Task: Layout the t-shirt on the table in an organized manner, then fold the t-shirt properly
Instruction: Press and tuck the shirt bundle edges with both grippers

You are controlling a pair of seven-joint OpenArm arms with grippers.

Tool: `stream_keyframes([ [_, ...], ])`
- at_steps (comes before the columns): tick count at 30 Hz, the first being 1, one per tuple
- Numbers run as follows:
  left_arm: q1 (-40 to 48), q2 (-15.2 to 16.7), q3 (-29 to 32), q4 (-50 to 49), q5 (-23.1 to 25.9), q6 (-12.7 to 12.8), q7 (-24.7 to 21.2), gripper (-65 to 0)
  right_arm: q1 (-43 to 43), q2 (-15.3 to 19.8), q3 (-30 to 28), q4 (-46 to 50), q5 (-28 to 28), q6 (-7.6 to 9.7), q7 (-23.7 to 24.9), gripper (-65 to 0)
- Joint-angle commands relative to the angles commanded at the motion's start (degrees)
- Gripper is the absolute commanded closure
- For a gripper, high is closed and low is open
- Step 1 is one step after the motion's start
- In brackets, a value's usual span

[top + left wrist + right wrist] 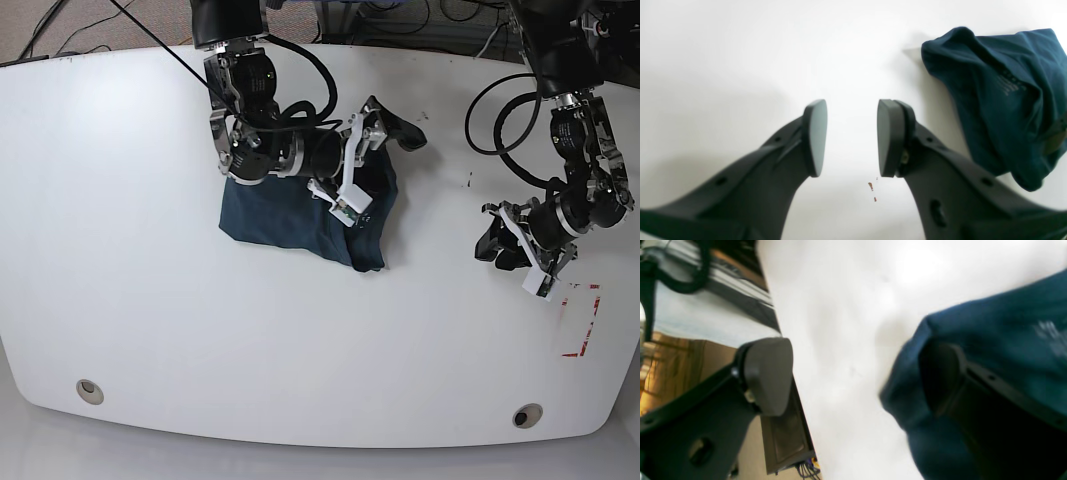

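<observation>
The t-shirt (300, 215) lies bunched, not spread or folded, on the table (120, 250), under the right gripper (385, 135) whose jaws are apart at its edge; the left gripper (851, 138), jaws apart and empty, hovers well apart.

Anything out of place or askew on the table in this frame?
The dark navy-blue fabric t-shirt lies bunched in a crumpled heap on the glossy white table, not spread flat. The right claw is open, one finger tucked under a fold. The left claw hangs open and empty, apart from the cloth.
</observation>
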Motion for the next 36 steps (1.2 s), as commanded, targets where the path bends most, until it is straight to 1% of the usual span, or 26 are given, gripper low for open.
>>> stream_keyframes([
  [4,-0.18,-0.70,0.00,0.00,0.00,0.00,0.00,-23.3,1.67,-1.23,-1.85,-3.96,1.23,0.00,-0.09,-56.9],
  [6,-0.18,-1.58,0.00,0.09,-0.09,0.00,0.00,-23.3,2.55,-1.23,-2.02,-5.36,2.73,0.00,-0.09,-56.9],
  [8,-0.35,-1.85,0.00,0.09,-0.09,0.00,0.00,-23.3,3.52,-0.53,-1.85,-5.19,4.22,0.00,-0.09,-56.9],
  [11,-0.79,-1.85,0.00,1.14,-0.09,-0.09,0.00,-23.3,5.45,2.46,-1.23,-2.90,6.68,0.00,-0.09,-56.9],
  [12,-0.53,-1.85,0.00,2.46,-0.09,-0.09,0.00,-23.3,6.42,3.78,-0.35,-1.58,7.91,0.00,-0.09,-56.9],
  [14,-0.53,-1.49,0.00,4.13,-0.09,-0.09,0.00,-23.3,7.47,5.27,0.88,-0.62,9.05,0.00,-0.09,-56.9],
  [15,-0.53,-1.14,0.44,5.54,-0.09,-0.09,0.00,-23.3,8.09,6.95,1.93,-0.53,9.76,0.00,-0.18,-56.9],
  [17,-0.62,0.18,2.29,6.42,-0.09,-0.09,0.00,-23.3,8.88,8.97,3.25,-0.53,10.02,0.00,-0.18,-56.9],
  [18,-0.70,1.14,4.22,7.12,0.00,-0.09,0.00,-23.3,9.49,10.20,4.22,-0.62,10.02,0.00,-0.18,-56.8],
  [20,-0.62,1.49,6.77,7.74,0.00,-0.09,0.00,-23.3,9.93,11.87,5.80,-0.62,9.93,0.00,0.09,-56.3],
  [22,-0.62,3.08,10.55,8.53,0.00,0.00,0.00,-23.3,10.02,13.71,8.35,-0.44,9.76,0.00,0.35,-51.7],
  [23,-0.62,4.04,12.31,8.70,0.18,0.26,0.00,-23.3,10.11,14.59,9.67,-0.70,9.67,0.00,0.53,-48.4],
  [25,-0.53,5.80,15.47,8.70,0.18,0.26,0.00,-23.2,10.11,16.18,12.13,-1.14,9.05,0.00,1.76,-39.6],
  [27,-0.44,7.30,17.49,8.70,0.26,0.35,0.00,-23.2,10.02,17.76,13.36,-1.32,8.35,0.00,2.90,-31.7],
  [28,0.26,8.70,19.16,8.62,0.35,0.35,-0.09,-23.2,10.02,19.16,13.63,-1.49,7.47,0.00,3.78,-25.8],
  [30,1.23,10.37,21.10,8.53,1.85,0.35,-0.09,-23.2,10.02,20.92,13.63,-1.49,5.98,0.00,5.19,-19.2],
  [31,1.67,11.52,22.24,8.53,3.87,0.35,-0.18,-23.2,10.02,21.89,13.63,-1.49,4.66,0.00,5.98,-17.8],
  [34,2.37,14.68,25.32,8.44,8.79,0.35,-0.18,-23.2,9.85,23.30,13.71,-1.49,0.97,0.00,7.82,-18.4],
  [36,3.87,16.18,28.31,8.35,12.31,0.18,-0.35,-23.2,9.49,24.26,13.54,-1.49,-1.76,0.00,9.67,-18.2],
])
